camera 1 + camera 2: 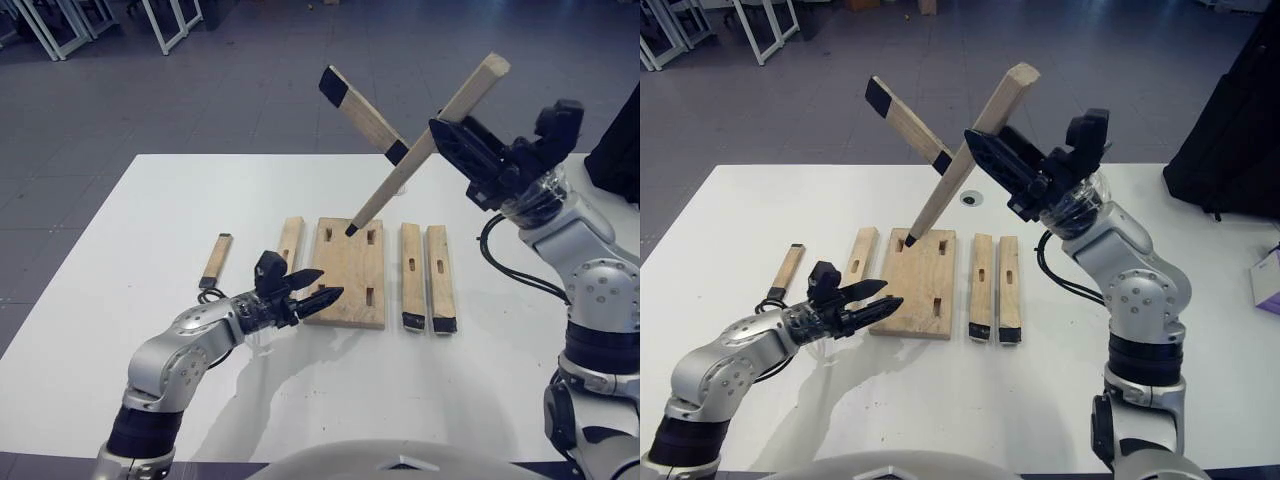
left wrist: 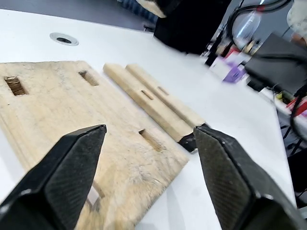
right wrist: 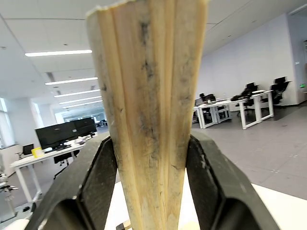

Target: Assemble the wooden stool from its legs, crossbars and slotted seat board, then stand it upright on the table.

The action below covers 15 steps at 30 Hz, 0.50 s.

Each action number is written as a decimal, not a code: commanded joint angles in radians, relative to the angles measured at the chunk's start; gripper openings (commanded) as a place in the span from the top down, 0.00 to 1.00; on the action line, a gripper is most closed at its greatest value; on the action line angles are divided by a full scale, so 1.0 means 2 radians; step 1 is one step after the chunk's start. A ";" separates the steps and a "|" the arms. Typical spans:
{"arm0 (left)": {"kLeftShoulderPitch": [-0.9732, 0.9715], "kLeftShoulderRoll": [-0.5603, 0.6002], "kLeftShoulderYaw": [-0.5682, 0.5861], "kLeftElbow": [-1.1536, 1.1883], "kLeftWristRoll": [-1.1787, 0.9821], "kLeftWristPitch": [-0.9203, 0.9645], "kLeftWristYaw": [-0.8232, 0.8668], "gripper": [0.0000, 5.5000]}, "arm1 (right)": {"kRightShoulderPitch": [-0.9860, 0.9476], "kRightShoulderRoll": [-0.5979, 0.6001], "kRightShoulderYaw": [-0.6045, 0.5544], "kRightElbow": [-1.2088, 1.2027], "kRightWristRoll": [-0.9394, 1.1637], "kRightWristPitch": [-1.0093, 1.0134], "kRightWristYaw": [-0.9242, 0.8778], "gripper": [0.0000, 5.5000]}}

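The slotted seat board (image 1: 345, 272) lies flat mid-table. My right gripper (image 1: 438, 130) is raised above it, shut on a long wooden leg (image 1: 455, 108) with a black-ended crossbar (image 1: 362, 112) stuck into it, forming a T. The leg's black lower tip (image 1: 352, 229) hangs above the board beside a far slot. In the right wrist view the leg (image 3: 148, 105) stands between the fingers (image 3: 91, 187). My left gripper (image 1: 328, 283) is open, low at the board's near left corner. Two slotted legs (image 1: 425, 275) lie right of the board; another piece (image 1: 289, 243) and a short crossbar (image 1: 216, 258) lie to its left.
A round cable hole (image 1: 971, 198) sits in the white table (image 1: 150, 230) behind the board. A purple box (image 1: 1270, 282) stands at the table's right edge, with a black mass (image 1: 1230, 120) beyond. The near table area is bare.
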 commanded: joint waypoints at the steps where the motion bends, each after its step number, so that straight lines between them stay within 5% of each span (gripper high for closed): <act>1: -0.051 0.011 -0.034 0.045 0.045 0.037 0.013 0.39 | -0.007 0.017 0.010 -0.001 -0.045 -0.031 0.000 0.63; 10: -0.082 0.126 -0.124 0.000 0.155 0.052 -0.050 0.39 | 0.014 0.025 0.002 -0.034 -0.056 -0.024 -0.009 0.63; 15: -0.122 0.131 -0.149 0.005 0.179 0.046 -0.088 0.39 | 0.018 0.028 0.012 -0.038 -0.058 -0.012 -0.013 0.63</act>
